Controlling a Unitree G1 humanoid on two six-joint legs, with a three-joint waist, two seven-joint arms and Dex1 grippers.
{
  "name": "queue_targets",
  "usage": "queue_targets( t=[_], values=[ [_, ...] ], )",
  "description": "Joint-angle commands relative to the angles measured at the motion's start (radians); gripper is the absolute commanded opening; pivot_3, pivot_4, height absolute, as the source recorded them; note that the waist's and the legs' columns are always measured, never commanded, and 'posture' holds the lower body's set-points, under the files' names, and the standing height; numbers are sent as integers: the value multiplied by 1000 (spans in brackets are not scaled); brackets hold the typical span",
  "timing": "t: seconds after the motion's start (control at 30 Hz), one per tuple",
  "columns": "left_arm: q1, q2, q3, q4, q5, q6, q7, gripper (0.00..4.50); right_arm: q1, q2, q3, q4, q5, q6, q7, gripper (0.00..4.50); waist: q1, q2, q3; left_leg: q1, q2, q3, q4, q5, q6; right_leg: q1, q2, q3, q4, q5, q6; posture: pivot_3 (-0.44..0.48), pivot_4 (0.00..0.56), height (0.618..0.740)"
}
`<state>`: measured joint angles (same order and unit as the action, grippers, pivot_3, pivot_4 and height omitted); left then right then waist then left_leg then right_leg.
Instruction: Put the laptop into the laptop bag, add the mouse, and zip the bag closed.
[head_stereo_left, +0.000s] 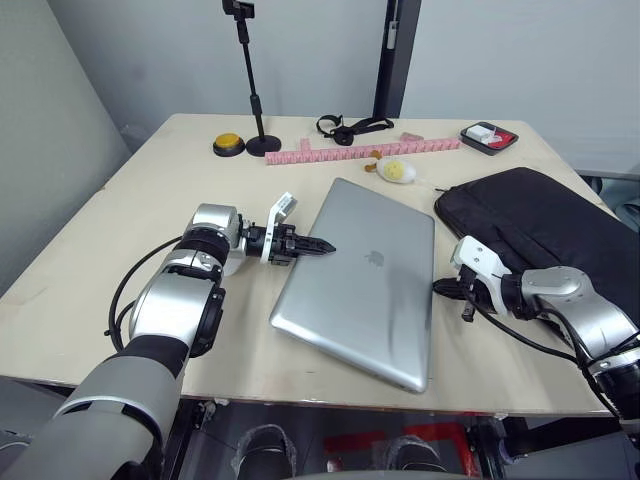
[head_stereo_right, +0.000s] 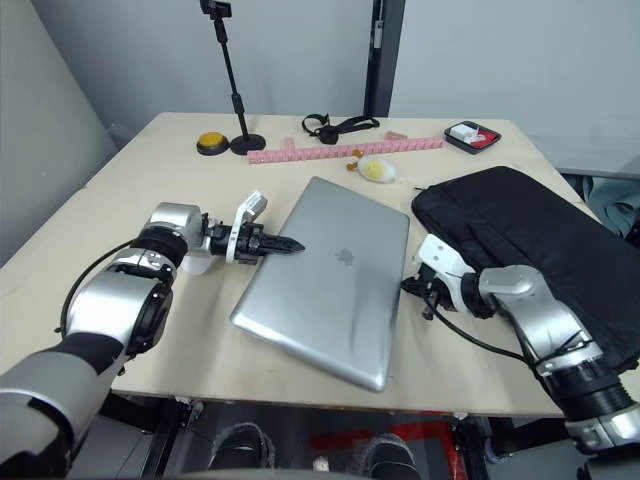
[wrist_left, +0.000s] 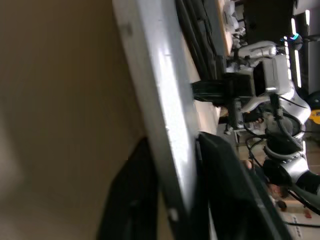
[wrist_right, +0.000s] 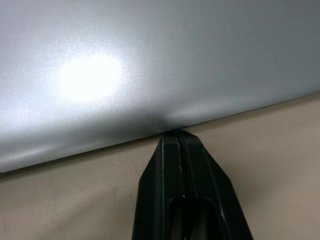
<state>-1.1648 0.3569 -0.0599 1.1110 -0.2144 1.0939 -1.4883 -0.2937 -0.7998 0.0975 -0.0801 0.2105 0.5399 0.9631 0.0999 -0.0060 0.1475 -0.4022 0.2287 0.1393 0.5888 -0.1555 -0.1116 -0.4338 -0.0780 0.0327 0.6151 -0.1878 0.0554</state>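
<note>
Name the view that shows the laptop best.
The left eye view: the whole laptop is seen closed, its left edge raised off the table, logo visible. The right eye view shows much the same. The left wrist view shows its edge between two fingers; the right wrist view, a bare stretch of lid.

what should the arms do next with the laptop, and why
Probably lift the laptop a little off the table and carry it toward the laptop bag. The left gripper is clamped on its left edge, one finger above and one below. The right gripper, fingers together, presses its tips against the right edge. The laptop is pinned between them, and the bag lies beside it, to the robot's right.
</note>
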Motion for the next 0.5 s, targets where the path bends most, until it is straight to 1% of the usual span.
queue_targets(
  t=[0.03, 0.2, 0.27, 0.37, 0.47, 0.5],
  values=[
    [-31, 21, -38, -83, -6, 2, -39, 348, -21, 11, -15, -18, 12, -20, 3, 0, 0, 0, 0, 0, 0, 0, 0, 0, 0, 0, 0, 0, 0, 0, 0, 0, 150, 739],
    [-11, 43, -88, -117, -4, 15, -64, 334, -32, 31, -42, -43, 45, -12, 4, 0, -2, 0, 0, 0, 0, 0, -1, 0, 0, 0, 1, 0, -1, 0, 0, 0, 150, 739],
    [-7, 49, -90, -128, -12, 21, -60, 333, -35, 32, -52, -57, 55, -5, 8, 0, -2, 0, 0, 0, 1, 0, -2, 1, 0, 0, 1, 0, -1, 0, 0, 0, 150, 739],
    [-33, 72, -28, -135, -68, 73, -55, 333, -24, 10, -84, -82, 83, -3, 25, 0, -1, 0, 0, 0, 1, 0, -2, 1, 0, 0, 1, 0, -1, 0, 0, 0, 150, 739],
    [-40, 93, 3, -165, -107, 123, -40, 333, -10, -12, -133, -114, 126, 9, 46, 0, -1, 0, 2, 0, 1, 0, -2, 1, 0, -1, 1, 0, -1, 0, 0, 0, 150, 739],
    [-41, 106, 28, -186, -138, 165, -38, 333, -5, -24, -170, -126, 151, 22, 49, 0, 0, 0, 3, 0, 1, 0, -2, 1, 0, -1, 1, 0, -1, 0, 0, 0, 150, 739]
  ],
)
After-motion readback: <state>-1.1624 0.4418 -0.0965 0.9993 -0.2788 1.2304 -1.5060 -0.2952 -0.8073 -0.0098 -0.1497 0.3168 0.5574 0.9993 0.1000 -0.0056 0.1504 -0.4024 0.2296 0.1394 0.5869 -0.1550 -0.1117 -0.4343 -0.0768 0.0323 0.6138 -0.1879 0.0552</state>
